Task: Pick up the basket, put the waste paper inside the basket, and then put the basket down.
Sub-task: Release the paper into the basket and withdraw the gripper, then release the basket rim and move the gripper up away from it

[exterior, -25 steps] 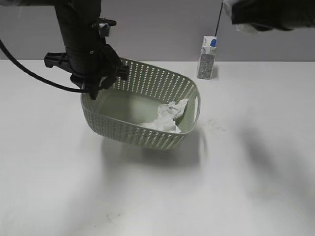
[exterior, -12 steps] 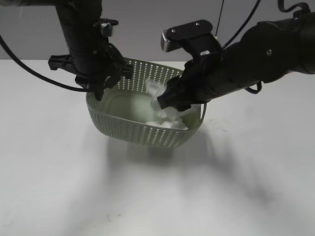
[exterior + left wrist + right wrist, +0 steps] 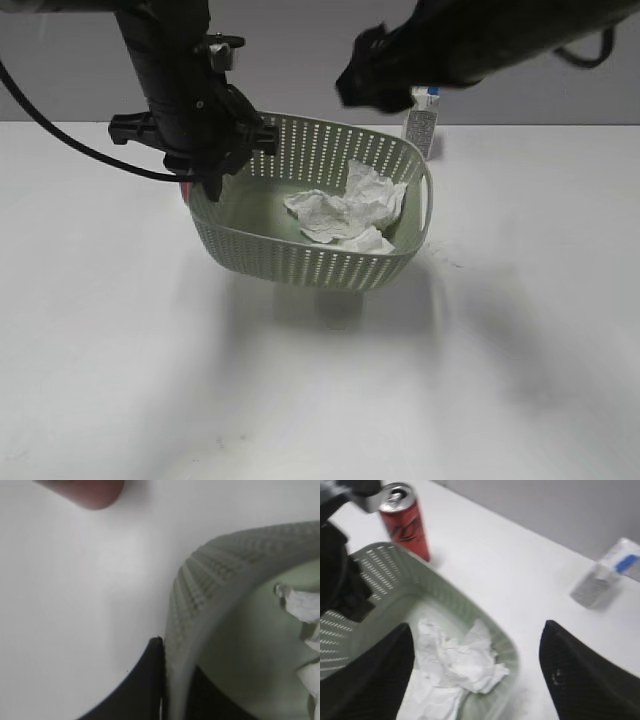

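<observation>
The pale green basket hangs tilted above the table. My left gripper is shut on its left rim; the left wrist view shows the black fingers clamping the wall. Crumpled white waste paper lies inside, toward the right end; it also shows in the right wrist view and the left wrist view. My right gripper is open and empty, raised above the basket's far right side; its fingers frame the paper in its own view.
A red can stands behind the basket's left end, also visible as a red blur in the left wrist view. A white-and-blue carton stands at the back right, also in the right wrist view. White table all round.
My right gripper has let a paper piece go inside the basket and has risen up and back. The basket has shifted slightly right in my left gripper.
</observation>
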`<state>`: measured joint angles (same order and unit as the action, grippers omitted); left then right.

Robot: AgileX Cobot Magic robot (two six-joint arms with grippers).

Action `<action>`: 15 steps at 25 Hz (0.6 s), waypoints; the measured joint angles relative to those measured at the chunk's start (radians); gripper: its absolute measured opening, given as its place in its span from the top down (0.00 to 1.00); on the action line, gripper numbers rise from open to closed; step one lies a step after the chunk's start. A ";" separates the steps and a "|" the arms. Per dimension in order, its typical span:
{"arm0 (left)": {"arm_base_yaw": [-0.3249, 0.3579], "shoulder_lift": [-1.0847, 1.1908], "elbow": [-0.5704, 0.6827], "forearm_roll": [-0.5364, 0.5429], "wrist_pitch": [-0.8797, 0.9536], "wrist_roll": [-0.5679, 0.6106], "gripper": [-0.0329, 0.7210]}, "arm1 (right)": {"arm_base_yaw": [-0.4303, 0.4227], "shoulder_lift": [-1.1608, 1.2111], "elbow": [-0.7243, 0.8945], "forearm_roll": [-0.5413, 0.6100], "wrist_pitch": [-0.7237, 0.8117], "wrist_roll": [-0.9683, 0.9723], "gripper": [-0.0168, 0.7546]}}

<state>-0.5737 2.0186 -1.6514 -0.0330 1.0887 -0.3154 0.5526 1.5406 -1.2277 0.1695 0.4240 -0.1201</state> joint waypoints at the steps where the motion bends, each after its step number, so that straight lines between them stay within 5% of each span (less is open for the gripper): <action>1: 0.000 0.000 0.000 -0.012 -0.019 0.000 0.96 | -0.045 -0.019 -0.010 0.000 0.017 0.002 0.22; 8: 0.000 0.036 0.000 -0.070 -0.136 -0.072 0.96 | -0.359 -0.081 -0.017 -0.009 0.086 0.001 0.22; 15: -0.001 0.140 0.002 -0.101 -0.147 -0.079 0.93 | -0.427 -0.100 -0.012 -0.009 0.088 -0.005 0.22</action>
<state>-0.5746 2.1588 -1.6495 -0.1343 0.9414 -0.3942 0.1252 1.4405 -1.2399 0.1600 0.5123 -0.1255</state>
